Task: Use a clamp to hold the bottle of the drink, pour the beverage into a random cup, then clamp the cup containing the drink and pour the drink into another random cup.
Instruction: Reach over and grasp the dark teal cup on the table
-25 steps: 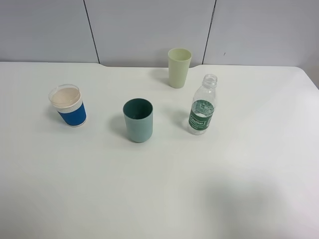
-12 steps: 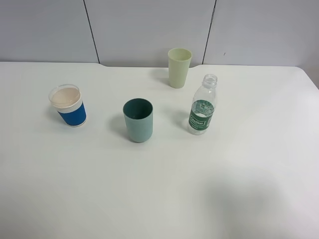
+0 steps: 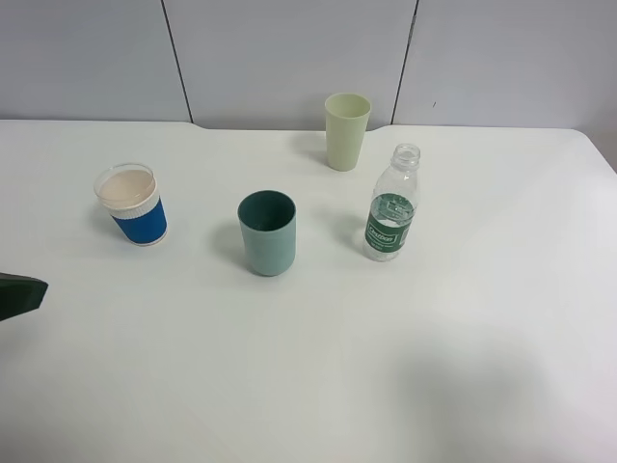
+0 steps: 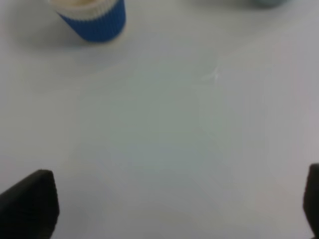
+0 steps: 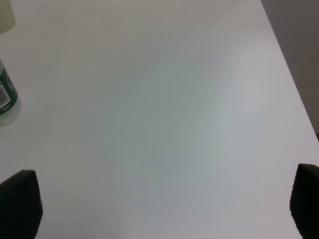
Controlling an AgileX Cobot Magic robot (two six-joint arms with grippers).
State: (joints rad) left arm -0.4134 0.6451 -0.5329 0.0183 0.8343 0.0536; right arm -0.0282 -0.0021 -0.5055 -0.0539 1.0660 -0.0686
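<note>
The bottle (image 3: 390,207), clear with a green label and no cap, stands upright right of centre; its edge (image 5: 6,97) also shows in the right wrist view. I cannot make out the beverage inside it. The teal tumbler (image 3: 267,233) stands at the centre. At the left is the blue-banded cup (image 3: 132,205), also seen in the left wrist view (image 4: 92,17). My left gripper (image 4: 169,209) is open over bare table short of the blue cup, and one dark tip (image 3: 19,294) shows at the left edge. My right gripper (image 5: 162,206) is open and empty, to the right of the bottle.
A pale yellow-green cup (image 3: 346,130) stands at the back behind the bottle. The white table (image 3: 318,367) has its right edge (image 5: 291,74) close to the right gripper. Grey wall panels rise behind the table.
A dark tip of the left gripper has come into the exterior high view at the left edge. The cups and the bottle have not moved.
</note>
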